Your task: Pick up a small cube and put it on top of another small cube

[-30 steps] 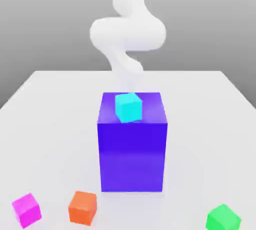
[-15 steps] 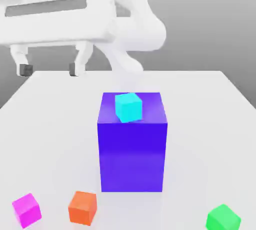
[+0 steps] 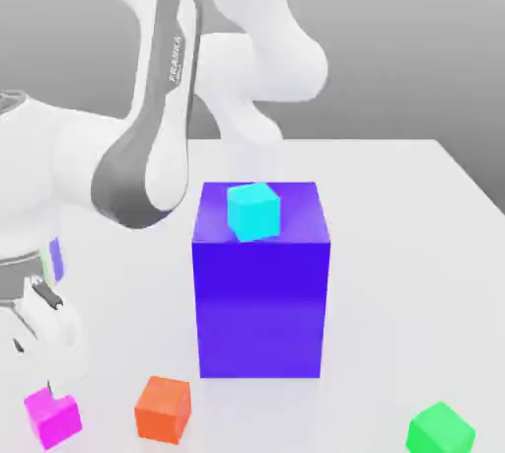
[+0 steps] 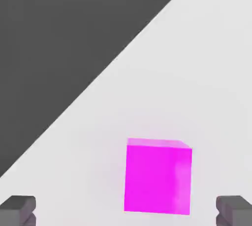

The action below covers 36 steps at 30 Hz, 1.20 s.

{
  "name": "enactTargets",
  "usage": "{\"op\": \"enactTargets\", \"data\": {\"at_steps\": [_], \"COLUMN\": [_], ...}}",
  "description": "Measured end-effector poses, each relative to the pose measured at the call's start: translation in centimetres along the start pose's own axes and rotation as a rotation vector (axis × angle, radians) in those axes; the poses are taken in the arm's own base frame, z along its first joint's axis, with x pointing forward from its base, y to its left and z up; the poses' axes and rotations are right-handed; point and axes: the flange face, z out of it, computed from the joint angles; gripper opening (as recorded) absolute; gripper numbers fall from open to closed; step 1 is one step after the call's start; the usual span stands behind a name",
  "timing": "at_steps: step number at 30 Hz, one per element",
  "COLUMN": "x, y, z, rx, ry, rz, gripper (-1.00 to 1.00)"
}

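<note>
Magenta cube (image 4: 157, 177) on white table (image 4: 197, 72), between spread end effector (image 4: 126, 211) fingertips (image 4: 18, 209).

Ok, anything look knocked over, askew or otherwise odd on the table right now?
Nothing stands out. The small cyan cube sits squarely on the big blue-purple block; the magenta, orange and green small cubes rest flat, apart.

A pale white table (image 3: 395, 204) stands before a plain grey backdrop, evenly lit.

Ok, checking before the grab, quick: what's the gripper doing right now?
Gripper: open, holding nothing; its fingertips stand wide on either side of the magenta cube, not touching it.
</note>
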Motion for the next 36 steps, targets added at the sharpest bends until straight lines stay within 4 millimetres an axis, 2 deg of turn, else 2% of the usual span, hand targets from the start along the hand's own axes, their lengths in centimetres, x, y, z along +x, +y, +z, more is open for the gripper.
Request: {"op": "enactTargets", "data": {"at_steps": [2, 3, 8, 9, 10, 14, 15, 20, 24, 27, 31, 33, 34, 35, 36], "x": [0.1, 0.1, 0.1, 0.1, 0.1, 0.1, -0.9, -12.5, -22.4, -29.8, -39.5, -43.9, -44.8, -45.3, -45.3], "y": [0.1, 0.2, 0.2, 0.3, 0.2, 0.2, -0.2, -4.1, -5.2, -4.7, -2.5, -1.2, -0.9, -0.7, -0.7], "z": [2.9, 4.2, 4.2, 4.8, 4.4, -0.2, -1.1, -2.7, -3.8, -4.7, -5.7, -3.9, -2.5, -1.1, -1.1], "rx": [-0.004, -0.005, -0.005, -0.005, -0.005, -0.005, -0.004, -0.005, -0.004, -0.004, -0.004, -0.004, -0.004, -0.004, -0.004], "ry": [0.0, -0.001, 0.0, -0.001, -0.001, -0.001, -0.003, -0.014, -0.018, -0.018, -0.014, -0.009, -0.007, -0.007, -0.007], "rz": [0.004, 0.005, 0.005, 0.006, 0.006, 0.006, -0.033, -0.463, -0.811, -1.072, -1.42, -1.58, -1.616, -1.635, -1.635], "gripper": [0.0, -1.0, -1.0, -1.0, -1.0, -1.0, -1.0, -1.0, -1.0, -1.0, -1.0, -1.0, -1.0, 1.0, 1.0]}}
